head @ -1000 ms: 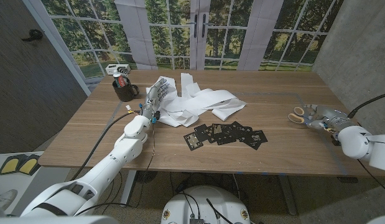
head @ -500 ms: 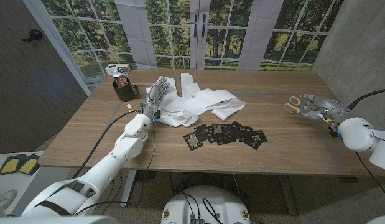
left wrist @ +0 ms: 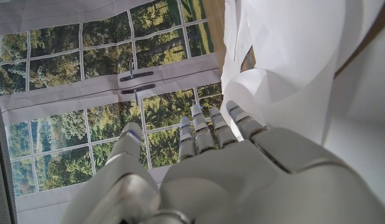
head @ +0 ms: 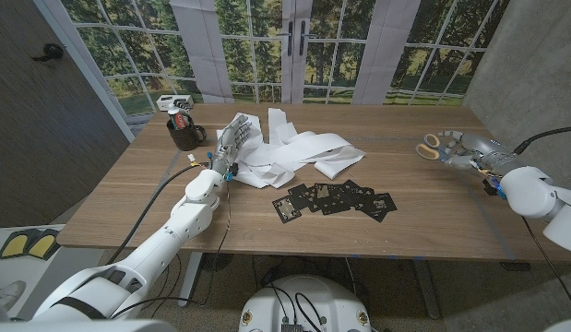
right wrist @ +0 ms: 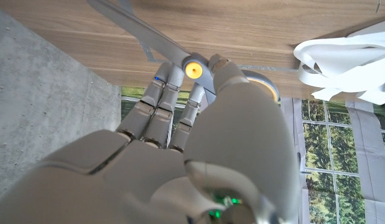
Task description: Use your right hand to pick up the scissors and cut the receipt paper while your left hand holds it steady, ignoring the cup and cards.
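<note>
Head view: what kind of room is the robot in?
Probably a robot test room, not a real home. The window scene looks like a printed backdrop with doors drawn on, beside a bare concrete wall. A wooden table holds practice things: receipt paper and cards.

a wooden table (head: 267,231) stands before a backdrop (head: 294,46) printed with paned windows and green trees. a dark door (head: 36,120) sits left, a grey concrete wall (head: 534,65) right.
</note>
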Available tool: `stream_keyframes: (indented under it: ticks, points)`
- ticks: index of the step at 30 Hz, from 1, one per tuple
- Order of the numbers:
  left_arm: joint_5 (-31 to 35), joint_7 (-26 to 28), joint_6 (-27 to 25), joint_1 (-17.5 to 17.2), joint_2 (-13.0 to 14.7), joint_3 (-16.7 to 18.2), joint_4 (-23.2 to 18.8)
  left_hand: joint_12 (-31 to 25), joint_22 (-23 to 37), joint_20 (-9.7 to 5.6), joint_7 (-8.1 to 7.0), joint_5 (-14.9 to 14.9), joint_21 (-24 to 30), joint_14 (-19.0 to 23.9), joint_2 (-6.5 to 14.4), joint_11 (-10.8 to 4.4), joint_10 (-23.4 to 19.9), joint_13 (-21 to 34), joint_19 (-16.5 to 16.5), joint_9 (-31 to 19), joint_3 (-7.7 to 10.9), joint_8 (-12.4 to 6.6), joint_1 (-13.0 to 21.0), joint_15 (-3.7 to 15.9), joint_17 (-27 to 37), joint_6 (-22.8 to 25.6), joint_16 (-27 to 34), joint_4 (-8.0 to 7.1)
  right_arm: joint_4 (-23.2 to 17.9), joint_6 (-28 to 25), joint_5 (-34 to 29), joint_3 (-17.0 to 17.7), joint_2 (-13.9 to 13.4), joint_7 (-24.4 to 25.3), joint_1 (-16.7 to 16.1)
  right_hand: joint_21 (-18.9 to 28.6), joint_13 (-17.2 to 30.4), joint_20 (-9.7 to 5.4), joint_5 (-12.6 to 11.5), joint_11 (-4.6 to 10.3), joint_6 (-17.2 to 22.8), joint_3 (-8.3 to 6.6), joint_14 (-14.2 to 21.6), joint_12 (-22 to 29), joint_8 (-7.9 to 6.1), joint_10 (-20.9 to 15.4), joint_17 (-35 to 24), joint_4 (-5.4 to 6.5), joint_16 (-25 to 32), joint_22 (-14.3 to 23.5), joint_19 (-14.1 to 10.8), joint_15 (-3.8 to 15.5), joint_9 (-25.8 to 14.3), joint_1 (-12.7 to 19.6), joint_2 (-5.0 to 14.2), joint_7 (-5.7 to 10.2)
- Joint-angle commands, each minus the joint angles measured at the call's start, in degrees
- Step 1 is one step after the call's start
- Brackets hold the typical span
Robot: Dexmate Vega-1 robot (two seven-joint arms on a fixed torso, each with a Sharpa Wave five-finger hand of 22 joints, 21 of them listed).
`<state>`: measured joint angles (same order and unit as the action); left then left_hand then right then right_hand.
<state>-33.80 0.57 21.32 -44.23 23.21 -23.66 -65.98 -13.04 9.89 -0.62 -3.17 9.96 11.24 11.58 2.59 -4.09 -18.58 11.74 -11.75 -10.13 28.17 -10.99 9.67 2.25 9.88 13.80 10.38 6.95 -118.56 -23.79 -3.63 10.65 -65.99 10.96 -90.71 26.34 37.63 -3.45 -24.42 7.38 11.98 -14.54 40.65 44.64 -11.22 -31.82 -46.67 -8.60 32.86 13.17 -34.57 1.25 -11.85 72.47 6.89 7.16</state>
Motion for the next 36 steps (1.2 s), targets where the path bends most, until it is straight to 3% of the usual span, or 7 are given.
stream_keyframes:
  ticks: [1, 22, 36]
  points:
    - [0.12, -0.01, 0.27, 0.46, -0.48, -0.13, 1.03, -0.10, 0.14, -0.22, 0.54, 0.01, -0.05, 0.41, -0.10, -0.13, -0.46, 0.17, -0.41, -0.18, 0.19, 0.27, -0.42, 3.23, 0.08, 0.12, 0.09, 0.18, 0.07, 3.43, -3.63, 0.04, 4.06, -2.97, 2.59, 0.30, 8.21, -1.72, -0.89, 3.55, 0.33, -0.59, 3.33, 0.41, -0.01, -3.85, -0.32, 0.10, -0.04, 0.27, 0.20, 12.36, -0.24, 1.84, 1.89, -0.18]
    - [0.84, 0.54, 0.53, 0.94, -0.51, -0.27, 1.17, -0.08, 0.13, -0.17, 0.72, 0.01, -0.07, 0.40, 0.11, -0.07, -0.53, 0.16, -0.42, -0.17, 0.44, 0.25, -0.09, 3.23, 0.04, 0.19, 0.04, 0.50, 1.22, 8.78, -5.55, -3.09, 7.25, -2.09, 7.37, 0.90, 8.06, -1.64, -1.50, 3.57, 0.87, -0.62, 3.64, 0.50, -0.07, -3.50, -0.88, 0.03, -0.56, 0.33, 0.51, 12.35, -0.26, 1.94, 1.74, -0.45]
    - [0.90, 0.94, 0.11, 0.32, 0.33, 0.02, -0.40, -0.03, 0.13, -0.16, 0.75, 0.00, -0.08, 0.43, 0.20, -0.01, -0.49, 0.16, -0.42, -0.17, 0.59, 0.25, 0.13, 3.17, 0.02, 0.20, 0.03, 0.72, 2.22, 13.22, -5.81, -5.12, 9.08, 0.51, 9.66, 1.22, 8.15, -1.54, -1.95, 3.60, 1.19, -0.66, 3.58, 0.74, -0.06, -3.25, -1.42, -0.02, -1.19, 0.38, 1.51, 12.35, -0.29, 2.09, 1.65, 0.50]
